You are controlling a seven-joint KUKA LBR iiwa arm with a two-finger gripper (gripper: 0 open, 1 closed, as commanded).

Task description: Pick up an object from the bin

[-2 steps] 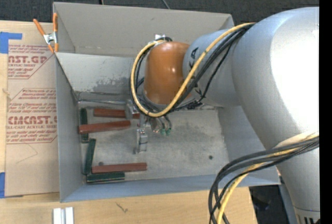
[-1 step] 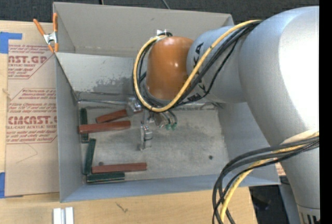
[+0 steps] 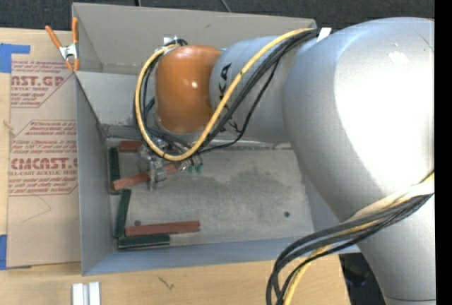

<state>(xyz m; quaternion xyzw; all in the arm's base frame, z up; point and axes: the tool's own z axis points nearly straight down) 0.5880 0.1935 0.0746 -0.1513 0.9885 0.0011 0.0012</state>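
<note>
Reddish-brown stick (image 3: 131, 183) lies near the left wall of the bin (image 3: 92, 155), one end under the jaws — likely their target — gripped or not, I cannot tell.

A reddish-brown stick (image 3: 131, 183) lies near the bin's (image 3: 94, 155) left wall.

The arm (image 3: 367, 120) is built of fat, rounded silver-grey casings with black lettering near the wrist. A glossy orange cover (image 3: 182, 88) caps the wrist. Yellow and black cables (image 3: 140, 95) loop around it, down to the small grey metal gripper (image 3: 157, 171)
</note>
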